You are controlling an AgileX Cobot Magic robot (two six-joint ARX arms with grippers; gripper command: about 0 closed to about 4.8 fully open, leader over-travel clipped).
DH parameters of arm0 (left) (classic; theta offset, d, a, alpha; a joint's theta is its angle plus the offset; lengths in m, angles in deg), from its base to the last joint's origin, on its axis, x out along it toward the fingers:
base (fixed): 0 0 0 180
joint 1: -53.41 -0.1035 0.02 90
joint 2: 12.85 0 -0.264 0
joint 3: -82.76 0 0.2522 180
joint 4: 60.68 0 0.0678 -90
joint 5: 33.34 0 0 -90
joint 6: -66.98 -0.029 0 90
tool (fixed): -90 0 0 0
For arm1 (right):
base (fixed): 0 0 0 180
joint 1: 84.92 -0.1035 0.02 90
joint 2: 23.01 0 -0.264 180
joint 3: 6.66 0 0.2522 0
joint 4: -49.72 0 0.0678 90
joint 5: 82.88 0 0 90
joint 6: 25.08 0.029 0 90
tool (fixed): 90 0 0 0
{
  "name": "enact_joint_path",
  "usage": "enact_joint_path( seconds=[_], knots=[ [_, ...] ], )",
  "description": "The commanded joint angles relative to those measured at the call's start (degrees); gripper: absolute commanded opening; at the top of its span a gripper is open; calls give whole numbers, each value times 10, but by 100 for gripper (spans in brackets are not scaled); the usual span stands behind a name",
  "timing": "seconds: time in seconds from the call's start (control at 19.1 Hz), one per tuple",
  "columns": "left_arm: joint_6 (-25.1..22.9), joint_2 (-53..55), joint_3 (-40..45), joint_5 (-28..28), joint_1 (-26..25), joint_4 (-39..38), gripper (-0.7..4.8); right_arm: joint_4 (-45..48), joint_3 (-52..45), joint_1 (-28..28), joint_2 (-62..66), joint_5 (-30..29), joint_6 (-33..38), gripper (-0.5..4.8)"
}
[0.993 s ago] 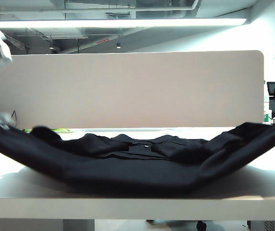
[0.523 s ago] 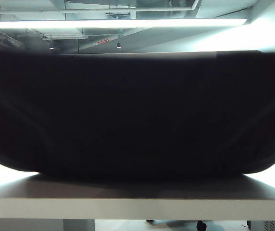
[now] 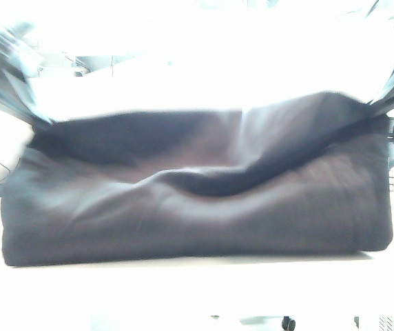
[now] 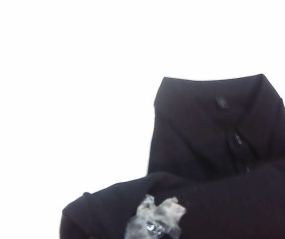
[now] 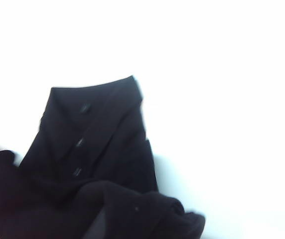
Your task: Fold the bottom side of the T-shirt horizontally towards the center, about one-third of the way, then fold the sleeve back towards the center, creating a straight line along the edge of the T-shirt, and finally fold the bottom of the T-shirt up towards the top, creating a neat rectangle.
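1. The T-shirt [image 3: 197, 200] hung as a broad black sheet across the exterior view, its lower fold resting along the near edge of the desk [image 3: 197, 289], spanning almost from the left corner to the right.
2. The bottom of the T-shirt [image 3: 204, 183] was up in the air, sagging in the middle between two raised corners.
3. Left claw [image 4: 155, 221]: only a crumpled, shiny bit of it showed in the left wrist view, pressed shut into the black cloth at a bunched edge, with the buttoned collar part lying beyond it.
4. In the exterior view that left arm came in blurred from the upper left, meeting the shirt's lifted left corner.
5. Right claw: its fingers did not show in the right wrist view; it was closed tight, and black cloth bunched right up at the camera, button placket lying beyond.
6. Everything else was blown out white.
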Motion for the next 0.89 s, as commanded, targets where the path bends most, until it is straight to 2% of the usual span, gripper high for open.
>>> enact_joint_path(
  seconds=[0.05,0.1,0.16,0.21,0.26,0.31,0.37,0.47,0.63,0.73,0.78,0.84,0.89],
  knots=[
    [-37,161,-113,5,-1,11,-5,9,81,0,119,-6,-30,-6],
    [-39,194,-134,16,-1,21,-5,10,94,0,148,-10,-37,-5],
    [-46,209,-141,45,-1,37,-5,21,97,0,165,-16,-40,49],
    [-63,209,-140,90,-2,48,-4,35,97,1,177,-32,-50,205],
    [-74,207,-140,109,-2,53,-1,41,97,2,180,-35,-52,271],
    [-94,201,-141,130,-9,56,56,55,97,4,182,-34,-52,360],
    [-98,198,-141,129,-19,55,108,59,101,6,182,-35,-51,370],
    [-96,190,-141,106,-35,40,160,44,114,12,180,-38,-49,369],
    [-96,161,-141,63,-74,-23,189,-23,150,18,165,-48,-49,369],
    [-103,123,-139,48,-86,-58,174,-63,167,21,149,-75,-52,362],
    [-107,102,-137,40,-89,-61,160,-74,169,22,137,-87,-55,336],
    [-107,64,-137,39,-94,-60,128,-89,169,21,111,-91,-66,233],
    [-106,38,-137,42,-96,-60,106,-95,168,21,91,-89,-73,157]
  ],
)
